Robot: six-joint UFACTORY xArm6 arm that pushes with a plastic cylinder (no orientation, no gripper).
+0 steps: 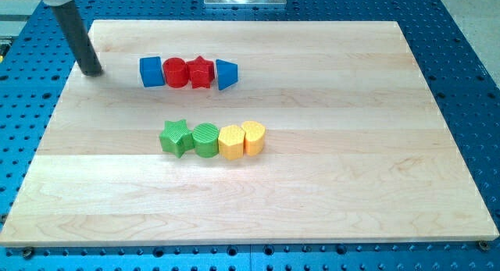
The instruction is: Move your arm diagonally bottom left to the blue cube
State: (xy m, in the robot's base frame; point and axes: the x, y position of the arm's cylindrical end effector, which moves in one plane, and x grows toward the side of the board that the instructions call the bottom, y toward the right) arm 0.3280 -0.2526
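Observation:
The blue cube [151, 71] sits at the left end of a row near the view's top, touching a red cylinder [175, 73], then a red star [201, 72] and a blue triangular block [226, 74]. My tip [92, 70] rests on the board at the view's upper left, a short way left of the blue cube and about level with it, not touching it.
A second row lies lower on the wooden board [328, 177]: a green star [176, 137], a green cylinder [206, 140], a yellow hexagonal block [231, 142] and a yellow rounded block [254, 137]. A blue perforated table [469, 83] surrounds the board.

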